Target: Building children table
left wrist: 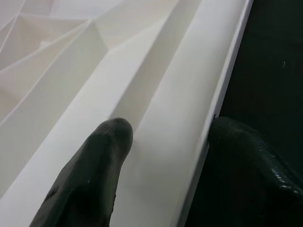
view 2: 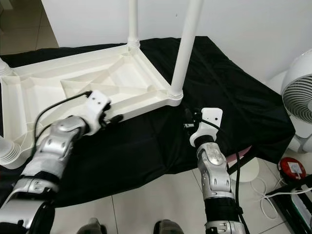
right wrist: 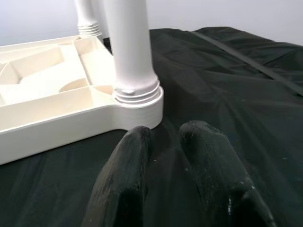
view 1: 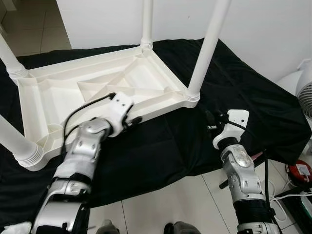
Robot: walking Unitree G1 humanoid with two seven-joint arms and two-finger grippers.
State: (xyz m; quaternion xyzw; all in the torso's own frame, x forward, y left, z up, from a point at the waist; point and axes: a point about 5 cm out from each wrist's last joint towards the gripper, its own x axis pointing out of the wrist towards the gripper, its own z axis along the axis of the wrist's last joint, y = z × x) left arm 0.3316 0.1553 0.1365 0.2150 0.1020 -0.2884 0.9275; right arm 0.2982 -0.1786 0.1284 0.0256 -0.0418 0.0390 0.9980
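**Left wrist view: pincer astride the tabletop's rim**

Left wrist view shows the left gripper (left wrist: 163, 137) straddling the near edge of the overturned white tabletop (view 1: 97, 85) — one black finger (left wrist: 102, 156) lies on the ribbed underside, the other is outside the rim against the black cloth (view 1: 170, 141). The rim sits between them; whether the outer finger actually presses the plastic I cannot tell, so the hold reads as a loose bracket around the edge with the fingers spread.

From the head camera, the left gripper (view 1: 134, 117) sits at the middle of the tabletop's near side. The tabletop lies upside down on the cloth-covered surface, its legs standing up: one leg (view 1: 207, 48) rises from the corner just ahead and to the right of that gripper, another (view 1: 147, 24) from the far corner beyond it, and two more on the robot's left side, one (view 1: 9, 58) far and one (view 1: 17, 141) near.

The right gripper (view 2: 187, 119) hovers over the cloth near the corner with the nearest right-hand leg — in the right wrist view its fingers (right wrist: 125, 165) are drawn nearly together with a narrow gap, holding nothing, the leg's ribbed collar (right wrist: 137, 92) just ahead of them.

A white fan (view 2: 300, 97) stands on the tiled floor (view 1: 161, 204) well off to this gripper's right.
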